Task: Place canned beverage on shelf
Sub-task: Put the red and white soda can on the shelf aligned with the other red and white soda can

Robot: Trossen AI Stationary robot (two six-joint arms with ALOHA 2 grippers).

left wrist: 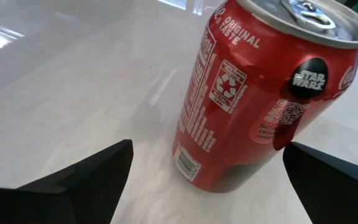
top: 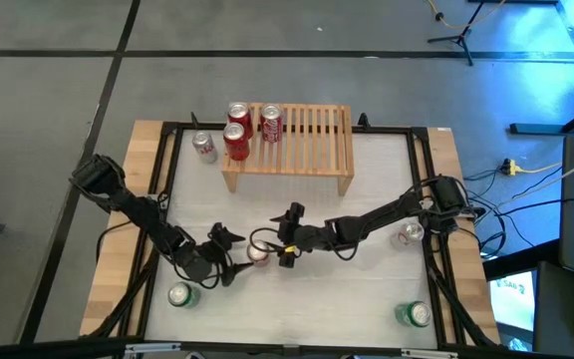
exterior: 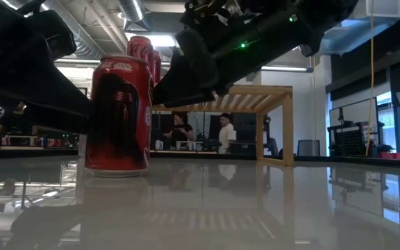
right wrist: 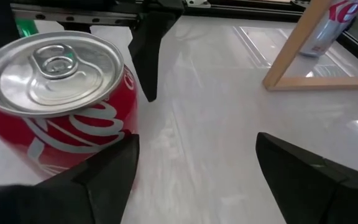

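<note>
Both grippers close in on the red can (top: 258, 252) mid-table: left gripper (top: 229, 242) spread wide to straddle it, right gripper (top: 289, 231) also spread, nothing pinched, shelf (top: 302, 140) waiting behind

At frame centre we see both claws, left claw (top: 229, 242) and right claw (top: 289, 231), flanking a red can (top: 258, 253); shelf (top: 302, 140) above holds three cans.

You have the shelf (top: 297, 145) at the table's (top: 367, 299) far edge, three cans (top: 239, 128) on its left end, another can (top: 259, 252) mid-table between both grippers.
</note>
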